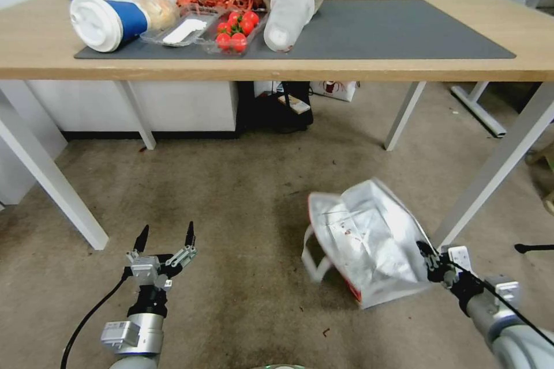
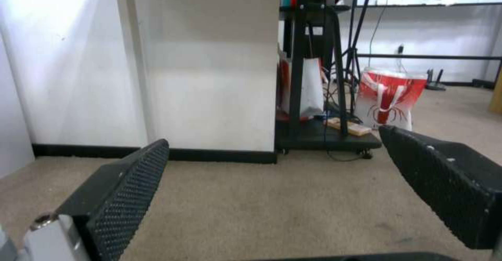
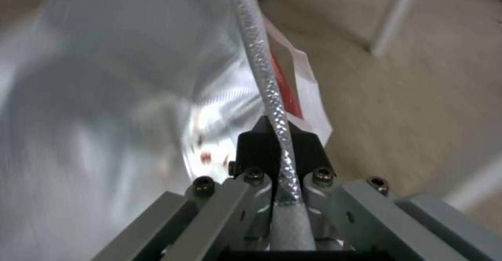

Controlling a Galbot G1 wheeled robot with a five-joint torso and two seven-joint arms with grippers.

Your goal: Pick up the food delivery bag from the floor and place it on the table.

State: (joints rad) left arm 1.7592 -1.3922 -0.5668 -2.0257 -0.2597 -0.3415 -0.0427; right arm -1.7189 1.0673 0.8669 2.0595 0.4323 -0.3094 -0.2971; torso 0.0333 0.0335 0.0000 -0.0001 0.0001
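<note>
Right end effector [image 1: 428, 253] clamped on food delivery bag [image 1: 363, 239] rim; left end effector [image 1: 165, 234] agape.

Head camera high, angled down over floor [image 1: 242, 196] and surface [image 1: 404, 69]. Left wrist low, level along carpet; right wrist pressed against bag [image 3: 104, 96].

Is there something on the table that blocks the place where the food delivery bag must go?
Food containers crowd the table's left half; the mat's right half lies bare. The right pincer grips the food delivery bag.
</note>
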